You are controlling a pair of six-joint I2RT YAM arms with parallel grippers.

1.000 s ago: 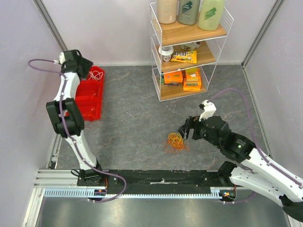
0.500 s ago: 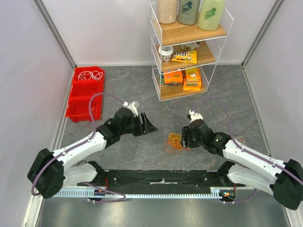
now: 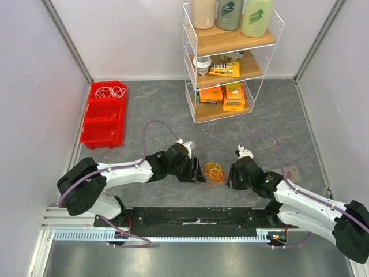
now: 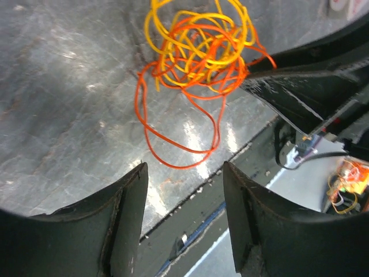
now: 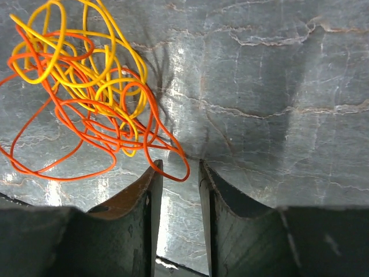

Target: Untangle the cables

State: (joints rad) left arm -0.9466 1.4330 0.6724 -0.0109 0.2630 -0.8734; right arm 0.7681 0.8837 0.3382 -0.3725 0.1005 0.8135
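Observation:
A tangle of orange and yellow cables (image 3: 214,171) lies on the grey table between my two grippers. My left gripper (image 3: 199,172) sits low just left of it. In the left wrist view the cables (image 4: 199,52) lie ahead of my left gripper (image 4: 184,173), which is open and holds nothing. My right gripper (image 3: 231,176) is at the tangle's right edge. In the right wrist view the cables (image 5: 86,98) spread to the upper left, and one orange loop reaches into the narrow gap of my right gripper (image 5: 179,170), untouched by the right finger. White cables (image 3: 109,91) lie in the red bin.
The red bin (image 3: 104,118) stands at the back left. A white wire shelf (image 3: 230,63) with bottles and boxes stands at the back centre. A small card (image 3: 291,172) lies just behind the right arm. The black mounting rail (image 3: 196,216) runs along the near edge.
My left arm has swung from the red bin down to the tangle's left side. My right gripper has dropped to the table beside the tangle, and its jaws have narrowed.

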